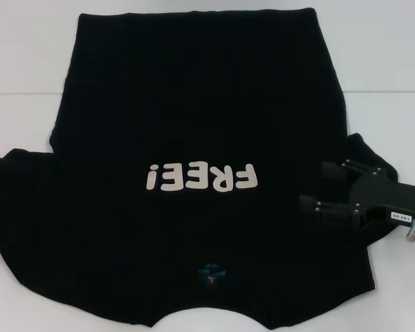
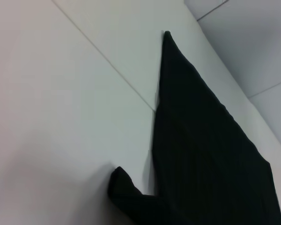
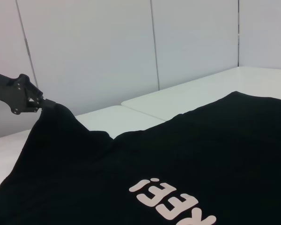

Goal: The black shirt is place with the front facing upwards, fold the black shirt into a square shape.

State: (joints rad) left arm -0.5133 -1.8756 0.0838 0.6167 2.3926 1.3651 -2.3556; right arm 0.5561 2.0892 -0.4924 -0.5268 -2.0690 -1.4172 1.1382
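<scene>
We have the black shirt (image 1: pixel 194 104) flat on the table (image 1: pixel 28 55), words up. Our right gripper (image 1: pixel 326 188) hangs open by one sleeve (folding starts now). Our left gripper (image 3: pixel 21 93) seems to pinch the other sleeve. Next, fold that sleeve in and let go.

Count, head and wrist views — shirts, grippers, table panels.

One black shirt (image 1: pixel 194 117), bearing one white "FREE!" print (image 1: pixel 202 178) and one small blue neck label (image 1: pixel 211 271). Two grippers visible: right gripper (image 1: pixel 318 187) in the head view with two fingers, left gripper (image 3: pixel 46 104) in the right wrist view only. White table (image 1: pixel 28 55) — two panels, one seam.
</scene>
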